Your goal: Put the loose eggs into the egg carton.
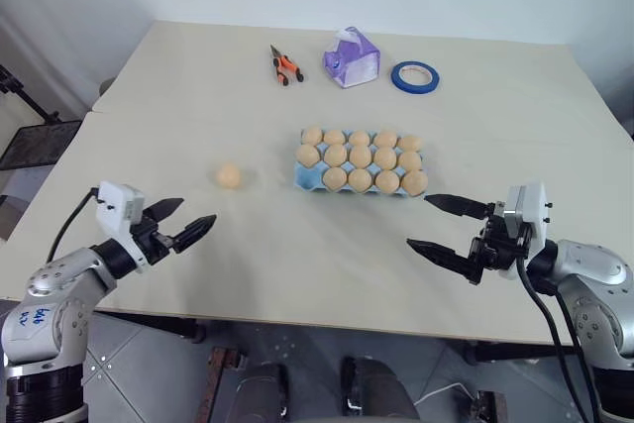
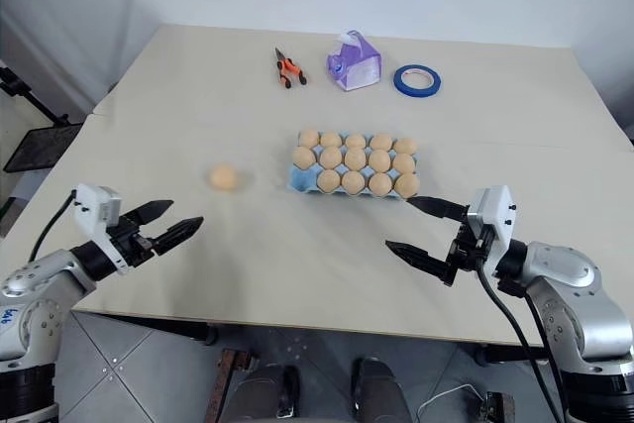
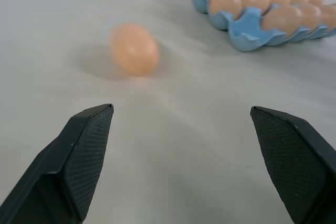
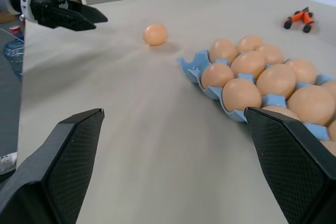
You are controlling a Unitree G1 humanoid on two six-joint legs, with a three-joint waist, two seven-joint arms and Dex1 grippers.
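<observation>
One loose egg lies on the table, left of the light blue egg carton. The carton holds several eggs, and its near-left corner cup is empty. My left gripper hovers open and empty near the table's front left, a short way in front of the loose egg. At the front right, my right gripper is open and empty, just in front of the carton's near right corner. The left gripper also shows across the table in the right wrist view.
At the back of the table lie orange-handled pliers, a purple tissue pack and a roll of blue tape. The table's front edge runs just below both grippers.
</observation>
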